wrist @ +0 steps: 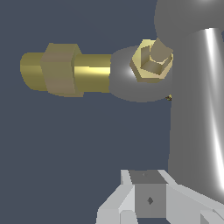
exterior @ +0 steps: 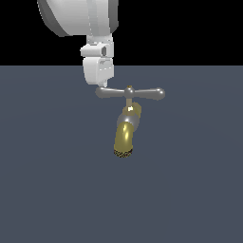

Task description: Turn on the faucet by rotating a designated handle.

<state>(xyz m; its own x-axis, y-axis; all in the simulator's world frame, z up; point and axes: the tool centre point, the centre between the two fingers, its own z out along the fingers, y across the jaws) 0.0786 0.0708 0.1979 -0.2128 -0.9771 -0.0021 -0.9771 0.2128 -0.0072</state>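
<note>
Nearest in the wrist view: one pale pincer [wrist: 148, 199] finger [wrist: 146, 194] with a darker grey pad sits hard up against a broad grey metallic surface, which reads as the handle [wrist: 197, 109] seen very close. Only that one finger is clear, so can't tell how far the pincer is open or whether it has hold of anything. Just past the finger, a brass hex nut [wrist: 152, 61] sits on a silver collar [wrist: 127, 78], and a brass-gold body runs away from it with a second hex fitting [wrist: 61, 69] along its length. In the exterior view the white arm [exterior: 78, 16] comes down from above, and the pincer [exterior: 102, 87] tip meets the end of the handle [exterior: 130, 92] on the exterior view's left; looks like contact there, but a grip can't be confirmed. The handle is a slim grey crossbar with bulbous ends, lying level, running from the pincer across to the exterior view's right. The faucet [exterior: 126, 133] hangs below the middle of the crossbar, so below the pincer and off to the exterior view's right of it: short stem, silver collar, brass-gold curved spout, dark rough tip [exterior: 123, 153] at the low end. Behind everything, a flat dark blue-grey worktop [exterior: 47, 190], black beyond its far edge.
</note>
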